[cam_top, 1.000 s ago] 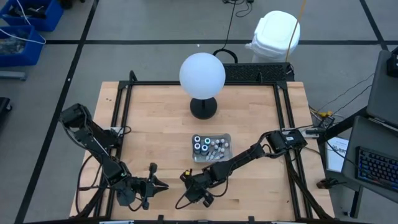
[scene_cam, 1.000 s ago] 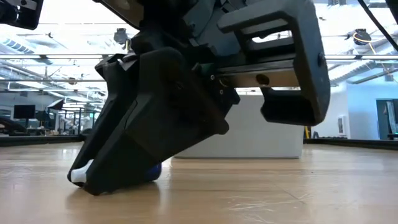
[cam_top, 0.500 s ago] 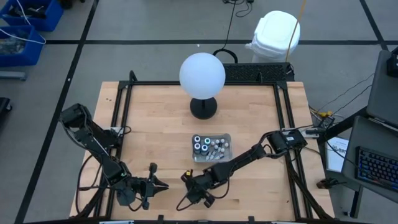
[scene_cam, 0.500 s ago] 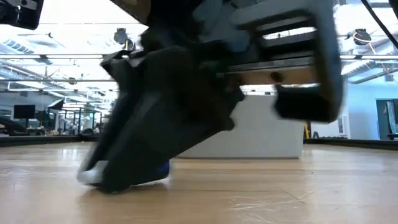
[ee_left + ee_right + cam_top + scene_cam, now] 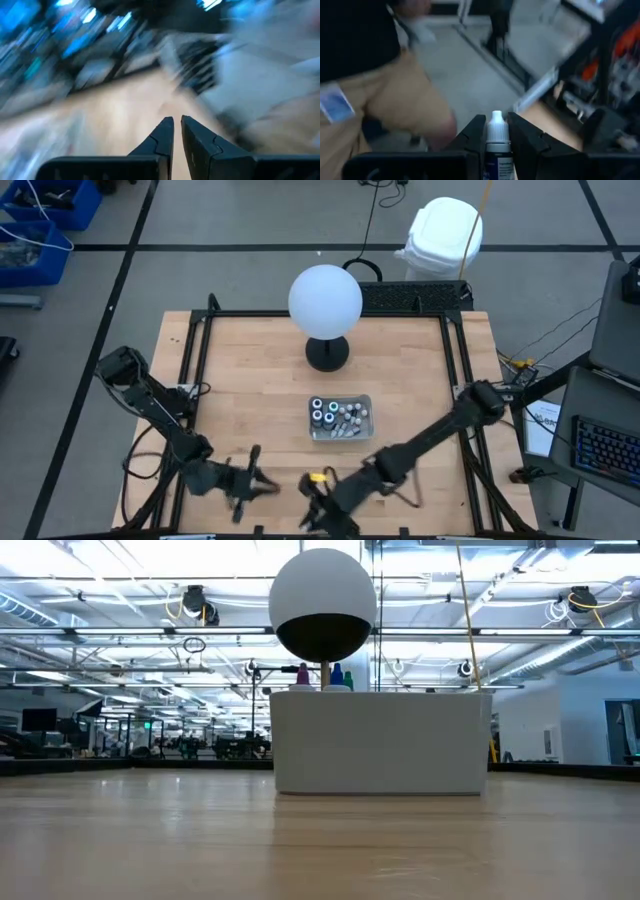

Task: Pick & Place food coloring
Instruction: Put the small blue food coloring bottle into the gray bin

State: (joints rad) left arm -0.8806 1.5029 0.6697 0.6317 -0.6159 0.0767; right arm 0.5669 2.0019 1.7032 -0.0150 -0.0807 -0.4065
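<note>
Small white-capped bottle (image 5: 496, 142) clamped in right gripper (image 5: 495, 131), seen only in right wrist view; left gripper (image 5: 175, 131) fingers nearly together; tray (image 5: 341, 419) seen mid-frame from above.

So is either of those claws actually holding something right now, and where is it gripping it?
Yes. The right gripper pinches a small food coloring bottle by its sides, white cap poking out past the fingers. The left gripper holds nothing.

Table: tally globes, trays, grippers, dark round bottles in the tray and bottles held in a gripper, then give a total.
Globe: 1
Tray: 1
Grippers: 2, left gripper and right gripper
Dark round bottles in tray: 4
Held bottle, in right gripper: 1
Total: 9
The small white-topped bottles in the tray are too small to count.
</note>
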